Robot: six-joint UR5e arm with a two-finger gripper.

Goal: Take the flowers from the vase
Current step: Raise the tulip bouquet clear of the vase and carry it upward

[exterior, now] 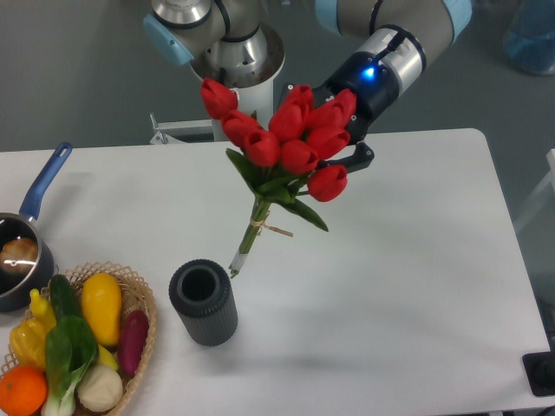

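Note:
The flowers [290,139], a bunch of red tulips with green leaves and a twine tie, hang tilted in the air above the table. Their stem ends are just outside the vase, up and to the right of its rim. My gripper [334,152] is behind the blooms and shut on the flowers; the tulip heads hide most of its fingers. The vase [203,302], a dark grey ribbed cylinder, stands upright on the white table with its mouth showing nothing inside.
A wicker basket [139,299] with yellow, purple, green and orange vegetables sits at the front left. A dark saucepan with a blue handle [45,180] is at the left edge. The arm's base [234,61] stands behind the table.

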